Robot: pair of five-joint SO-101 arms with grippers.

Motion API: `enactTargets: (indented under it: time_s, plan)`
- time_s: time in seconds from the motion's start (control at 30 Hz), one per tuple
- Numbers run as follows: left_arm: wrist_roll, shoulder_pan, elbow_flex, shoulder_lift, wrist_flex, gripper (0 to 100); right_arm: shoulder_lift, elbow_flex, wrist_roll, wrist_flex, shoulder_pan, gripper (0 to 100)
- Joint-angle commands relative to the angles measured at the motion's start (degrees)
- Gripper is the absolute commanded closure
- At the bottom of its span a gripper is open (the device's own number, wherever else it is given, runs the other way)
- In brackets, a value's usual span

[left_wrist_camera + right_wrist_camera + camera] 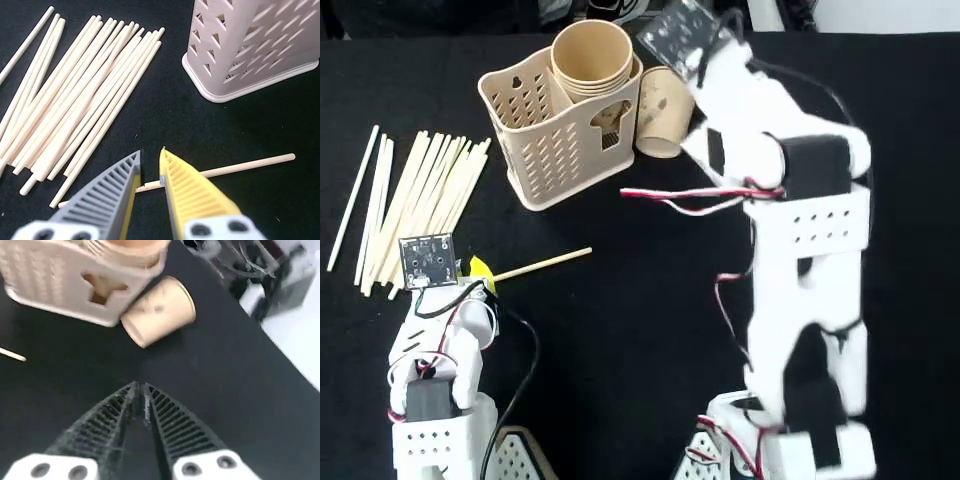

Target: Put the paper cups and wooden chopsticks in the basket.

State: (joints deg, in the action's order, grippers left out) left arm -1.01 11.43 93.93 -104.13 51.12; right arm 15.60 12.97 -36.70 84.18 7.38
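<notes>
Stacked cups are sitting in the basket, another cup lying beside; chopsticks are lying fanned, one chopstick apart.

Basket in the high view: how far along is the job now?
Done: a stack of cups stands in the basket. In hand: nothing; the left gripper is shut above a single chopstick. Left: the loose chopstick pile and the tipped cup beside the basket, with the shut, empty right gripper near it.
</notes>
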Motion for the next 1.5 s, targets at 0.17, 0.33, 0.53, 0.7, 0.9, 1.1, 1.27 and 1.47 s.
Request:
enactTargets:
  time_s: [0.17, 0.33, 0.53, 0.7, 0.9, 1.1, 1.27, 1.47]
  plan:
    - [0.62, 0.13, -0.4, -0.26, -0.88, 92, 16.66, -36.18, -4.22, -22.15, -1.67, 98.6]
    - [0.62, 0.13, -0.4, -0.26, -0.88, 92, 20.26, -55.34, -4.4, -41.23, -1.85, 98.6]
    - [0.62, 0.13, -0.4, -0.26, -0.88, 92, 16.66, -73.27, -4.4, -70.33, -1.85, 98.0]
    - [0.62, 0.13, -0.4, -0.26, -0.88, 92, 5.67, -78.37, -8.09, -89.14, -1.67, 82.2]
    - [0.62, 0.13, -0.4, -0.26, -0.88, 92, -13.23, -74.68, -8.18, -107.43, -1.32, 80.9]
    - [0.62, 0.13, -0.4, -0.26, -0.97, 92, -23.6, -67.91, -3.87, -115.87, -1.93, 80.8]
    - [0.62, 0.04, -0.4, -0.26, -0.97, 92, -23.6, -67.03, -3.87, -114.81, -1.85, 80.8]
    - [0.62, 0.04, -0.4, -0.26, -0.97, 92, -23.87, -62.2, 0.62, -108.31, -0.18, 80.8]
